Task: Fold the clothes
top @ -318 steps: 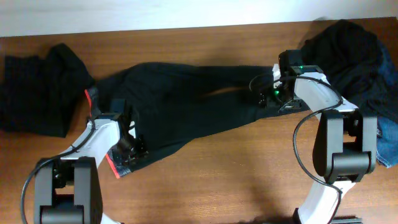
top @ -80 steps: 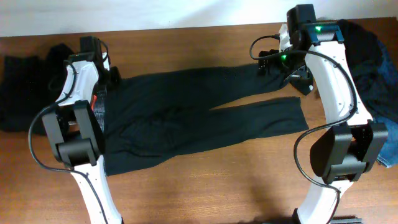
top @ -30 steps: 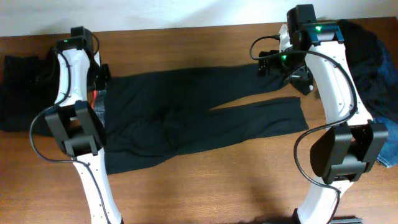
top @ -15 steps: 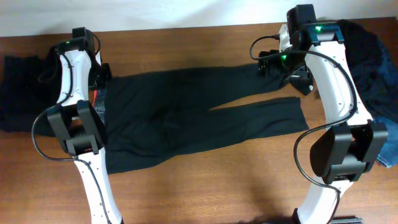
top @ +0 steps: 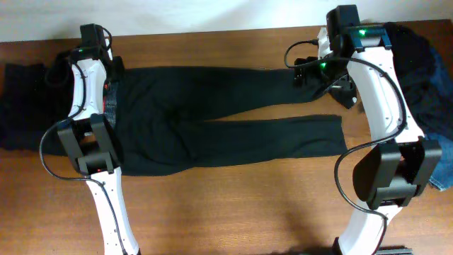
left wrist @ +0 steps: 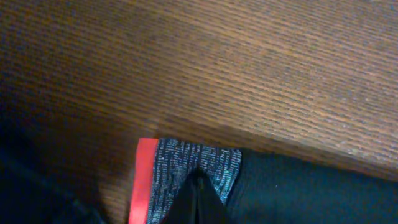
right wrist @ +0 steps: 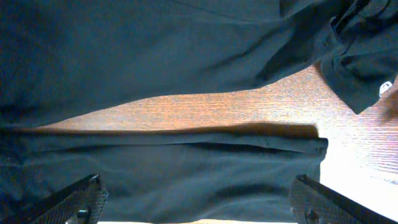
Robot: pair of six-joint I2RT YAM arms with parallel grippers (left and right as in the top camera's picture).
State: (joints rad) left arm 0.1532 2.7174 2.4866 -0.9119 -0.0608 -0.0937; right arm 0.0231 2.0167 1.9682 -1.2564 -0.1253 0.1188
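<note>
Overhead: black trousers [top: 226, 120] flat on table [top: 248, 212], left fingers [left wrist: 199, 200] tight on waistband [left wrist: 180, 165], right fingers [right wrist: 78, 200] wide apart

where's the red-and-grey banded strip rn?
The red-and-grey banded fabric strip lies low centre-left in the left wrist view, on the brown wooden table, edging the left end of the long black trousers seen overhead.

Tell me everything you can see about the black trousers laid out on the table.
The black trousers are soft, dark fabric, spread flat across the wooden table, waist at the left, both legs running right with a wedge of bare wood between them. A red-and-grey band edges the waist, where the left gripper seems shut on it. The right gripper hangs open above the leg ends.
</note>
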